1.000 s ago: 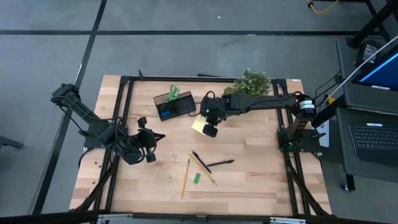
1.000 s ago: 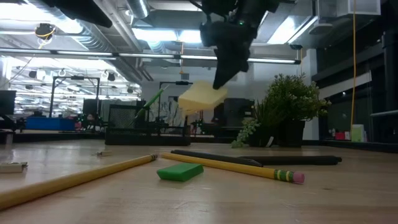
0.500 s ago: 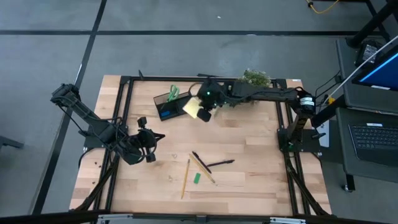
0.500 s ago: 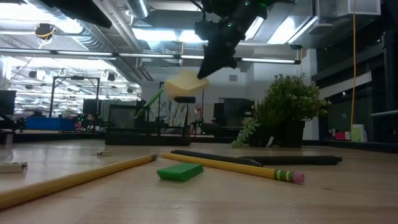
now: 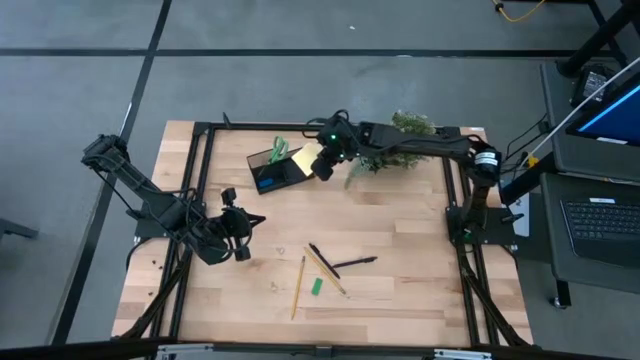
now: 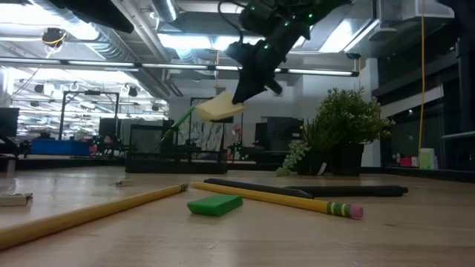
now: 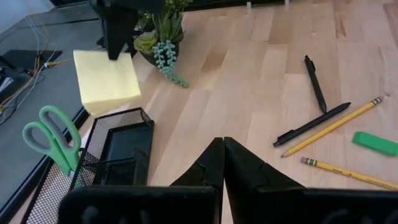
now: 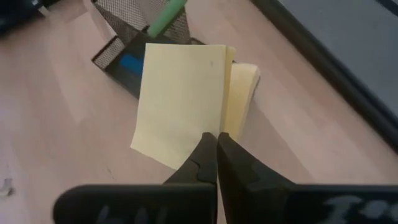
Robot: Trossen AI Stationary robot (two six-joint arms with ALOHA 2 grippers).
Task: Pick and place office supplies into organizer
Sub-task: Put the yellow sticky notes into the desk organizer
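My right gripper (image 5: 322, 165) is shut on the pale yellow sticky-note pad (image 5: 308, 155), held in the air just right of the black mesh organizer (image 5: 275, 170). The pad also shows in the low view (image 6: 219, 110) and the left wrist view (image 7: 106, 81). Green-handled scissors (image 7: 53, 137) stand in the organizer's mesh part, and a blue block (image 8: 130, 64) lies in it. Two yellow pencils (image 5: 298, 288), two black pens (image 5: 352, 263) and a green block (image 5: 316, 286) lie on the table. My left gripper (image 7: 221, 162) is shut and empty at the table's left. My right gripper pinches the pad's edge (image 8: 208, 134) between its two fingers, which slant down from the table's right. The sheets fan apart at the far side (image 8: 242, 87). The pad hangs tilted below the fingers (image 6: 249, 81), lifted clear of the table and the organizer.
A leafy potted plant (image 5: 400, 135) stands at the far edge, right of the organizer and under the right arm. The pens, pencils and green block lie in the table's middle near part. Bare wood shows at the right (image 5: 420, 230).
My right gripper has carried the pad from the table's middle toward the far left, up to the organizer's right end. The pad has stayed in the hold, lifted clear and tilted.
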